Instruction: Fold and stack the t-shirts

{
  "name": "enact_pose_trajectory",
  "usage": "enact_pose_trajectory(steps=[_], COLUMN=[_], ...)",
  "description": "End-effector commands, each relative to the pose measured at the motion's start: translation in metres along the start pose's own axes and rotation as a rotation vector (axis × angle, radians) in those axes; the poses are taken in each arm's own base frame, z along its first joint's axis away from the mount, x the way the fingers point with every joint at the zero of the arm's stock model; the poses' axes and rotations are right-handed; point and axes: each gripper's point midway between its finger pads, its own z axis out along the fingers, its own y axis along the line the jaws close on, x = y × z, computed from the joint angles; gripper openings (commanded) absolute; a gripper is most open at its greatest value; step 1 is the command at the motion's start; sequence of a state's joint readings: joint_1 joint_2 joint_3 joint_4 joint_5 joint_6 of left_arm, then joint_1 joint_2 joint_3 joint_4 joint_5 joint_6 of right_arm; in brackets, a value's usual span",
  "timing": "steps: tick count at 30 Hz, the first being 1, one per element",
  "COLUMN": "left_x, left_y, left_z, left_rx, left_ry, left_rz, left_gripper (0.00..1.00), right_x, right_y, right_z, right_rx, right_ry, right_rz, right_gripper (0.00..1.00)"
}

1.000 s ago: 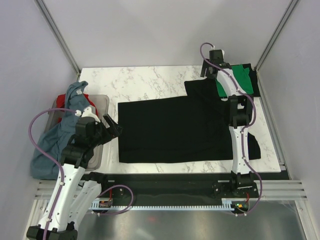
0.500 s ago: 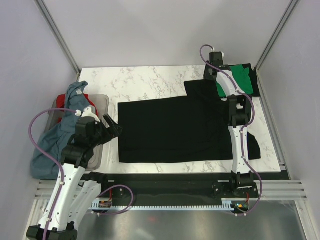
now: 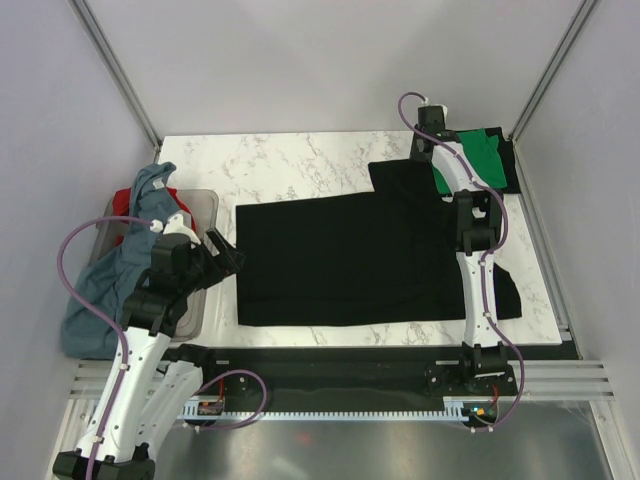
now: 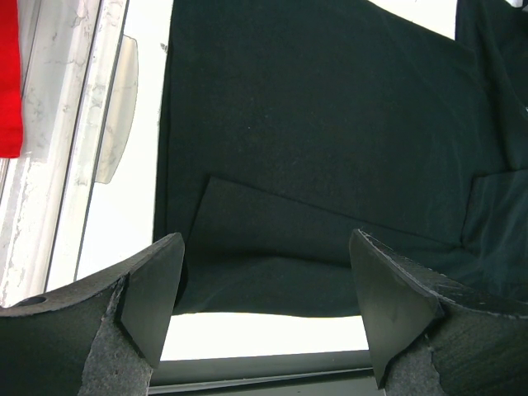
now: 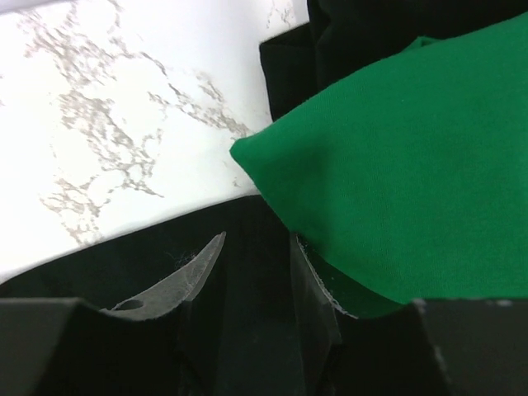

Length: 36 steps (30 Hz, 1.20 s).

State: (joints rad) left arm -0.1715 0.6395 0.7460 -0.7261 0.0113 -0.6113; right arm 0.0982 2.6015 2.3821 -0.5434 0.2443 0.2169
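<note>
A: Nearest to us, what does the left tool (image 4: pixel 264 247) do?

B: It hangs above the left side of the black t-shirt (image 3: pixel 350 260). Its jaws are spread wide and hold nothing. Just beside it the grey-blue t-shirt (image 3: pixel 105 285) hangs over the bin (image 3: pixel 203 200), and a red t-shirt (image 3: pixel 122 203) shows in the bin behind.

A: And the black one?

B: It lies flat in the middle of the tabletop (image 3: pixel 290 165), with one flap folded over near the front edge. I judge it light and very soft. It will sag and wrinkle if it is lifted at one point only. Cotton should not slip much in the pads.

A: Where to take hold, then?

B: At an edge or a corner, pinching all layers together. Two tools at once would be best, to keep the cloth taut.

A: The right tool (image 5: pixel 257 239), at the far side?

B: It is low over the far sleeve of the black t-shirt, just beside the green t-shirt (image 5: pixel 412 173). Its jaws stand rather narrow and black cloth shows between them. Whether they really pinch it, I cannot tell. I think it could catch the green edge too.
</note>
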Motion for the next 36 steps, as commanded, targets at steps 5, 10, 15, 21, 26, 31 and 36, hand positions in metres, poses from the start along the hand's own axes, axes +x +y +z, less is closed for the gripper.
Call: enact_pose_trajectory(steps=[5,10,15,21,26,31,36], left_x=[-0.005,-0.005,-0.005,-0.005,-0.009,-0.022,-0.050], left_y=[-0.006,-0.006,-0.006,-0.006,-0.002,0.001,-0.024], left_z=[0.000,0.000,0.000,0.001,0.008,0.039,0.071], left_rx=[0.039,0.040,0.039,0.036,0.001,-0.121,-0.176], left_ry=[-0.016,-0.017,-0.018,-0.020,-0.022,0.069,0.099], left_rz=[0.038,0.039,0.039,0.039,0.021,0.069,0.118], left_gripper=[0.88,0.88,0.88,0.88,0.86,0.88,0.89], right_x=[0.010,0.011,0.000,-0.017,-0.028,-0.033,-0.033], right_y=[-0.004,-0.001,0.000,0.007,0.014,0.018,0.017], right_z=[0.018,0.018,0.011,-0.011,-0.052,-0.118,-0.191], right_rx=[0.034,0.019,0.016,-0.025,-0.073,-0.146,-0.198], right_ry=[0.000,0.001,-0.021,-0.043,-0.053,-0.098,-0.165], right_rz=[-0.028,-0.020,-0.014,0.004,0.040,0.085,0.103], right_gripper=[0.40,0.24,0.00,0.00,0.00,0.00,0.00])
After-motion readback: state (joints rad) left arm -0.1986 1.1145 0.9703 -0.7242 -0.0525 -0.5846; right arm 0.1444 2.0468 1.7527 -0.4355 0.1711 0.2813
